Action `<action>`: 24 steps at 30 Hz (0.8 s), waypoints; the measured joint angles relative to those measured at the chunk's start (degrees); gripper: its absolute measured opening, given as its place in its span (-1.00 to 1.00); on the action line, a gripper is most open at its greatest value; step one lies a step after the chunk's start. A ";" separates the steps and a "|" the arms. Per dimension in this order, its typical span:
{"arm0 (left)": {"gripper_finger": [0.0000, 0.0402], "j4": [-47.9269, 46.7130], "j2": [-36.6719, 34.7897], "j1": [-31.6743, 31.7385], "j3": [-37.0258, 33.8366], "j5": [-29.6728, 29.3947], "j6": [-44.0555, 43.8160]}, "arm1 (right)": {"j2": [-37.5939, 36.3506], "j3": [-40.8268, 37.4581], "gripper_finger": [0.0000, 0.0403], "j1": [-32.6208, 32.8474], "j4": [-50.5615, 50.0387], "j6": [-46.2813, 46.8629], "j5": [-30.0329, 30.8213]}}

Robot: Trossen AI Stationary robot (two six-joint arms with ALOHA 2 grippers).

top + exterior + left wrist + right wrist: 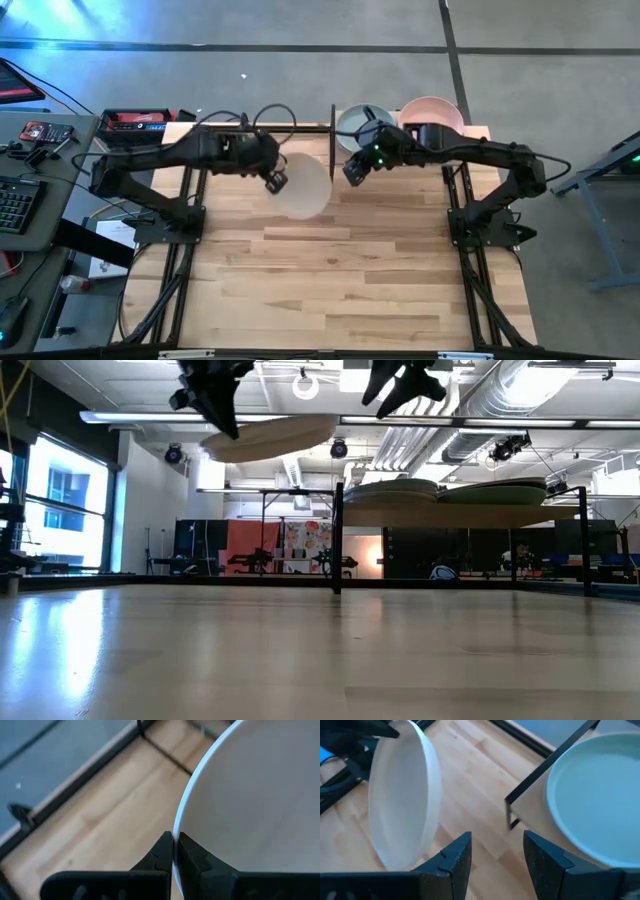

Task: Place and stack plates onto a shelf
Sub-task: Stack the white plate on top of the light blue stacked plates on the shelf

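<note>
The worktop (330, 280) is a pale slatted wooden surface, bare across its near half. At its far edge stands the small light-wood shelf on a black metal frame (335, 140). Two round matte plates rest side by side on the shelf: a pale blue-green plate (360, 122) and a pink plate (432, 112).

The left end effector (276, 181) is pinched on the rim of a cream-white round plate (303, 185), holding it in the air above the worktop, just beside the shelf's left end. In the low view this plate (270, 438) hangs tilted, higher than the shelf board.

The right end effector (352, 170) hovers by the shelf's near left corner with its fingers spread and nothing between them.

Beyond the worktop lies a grey concrete floor (300, 70), and the low view shows a large hall with ceiling ducts (520, 400) and tall windows (60, 500).
</note>
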 joint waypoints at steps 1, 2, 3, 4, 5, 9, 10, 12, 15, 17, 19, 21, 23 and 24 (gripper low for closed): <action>-0.99 1.05 0.00 0.68 0.51 -0.09 1.10 | 0.00 0.00 -0.23 -0.68 0.39 -0.62 -0.09; -0.99 2.53 0.00 1.37 0.93 -0.14 2.25 | 0.00 0.00 -0.23 -1.37 0.90 -0.98 -0.37; -0.99 4.32 0.00 1.99 1.12 -0.20 3.12 | 0.00 0.00 -0.23 -1.99 1.58 -1.47 -0.86; -0.99 5.95 0.00 2.64 1.21 -0.22 3.71 | 0.00 0.00 -0.23 -2.59 2.25 -2.06 -1.13; -0.99 7.46 0.00 3.33 1.21 -0.23 4.05 | 0.00 0.00 -0.23 -3.15 2.83 -2.53 -1.29; -0.99 11.02 0.08 5.92 1.21 -0.26 4.49 | 0.00 0.00 -0.23 -4.97 4.09 -5.09 -2.42; -0.99 11.21 0.28 6.40 1.21 -0.31 4.75 | 0.00 0.00 -0.23 -5.33 4.07 -5.26 -2.50; -0.99 10.87 0.50 7.49 1.17 -0.30 5.02 | 0.00 0.00 -0.23 -6.11 4.07 -6.22 -2.54; -1.00 11.04 0.65 8.56 1.20 -0.39 5.08 | 0.00 0.00 -0.23 -7.36 4.14 -6.68 -2.57; -1.00 10.88 1.08 9.35 1.20 -0.67 5.09 | 0.02 0.00 -0.23 -8.24 5.16 -7.15 -2.57; -1.00 11.19 1.38 9.98 1.16 -0.88 5.11 | 0.02 0.00 -0.23 -8.83 6.79 -8.80 -3.36; -1.00 12.05 2.01 10.37 1.18 -1.01 5.06 | 0.02 0.00 -0.23 -9.38 8.52 -10.31 -5.93; -1.00 12.66 2.83 10.72 1.16 -0.95 5.07 | 0.04 0.00 -0.23 -9.51 9.67 -11.25 -7.51; -1.00 13.63 3.29 10.72 1.16 -0.93 5.04 | 0.04 0.00 -0.23 -9.62 9.84 -11.28 -7.51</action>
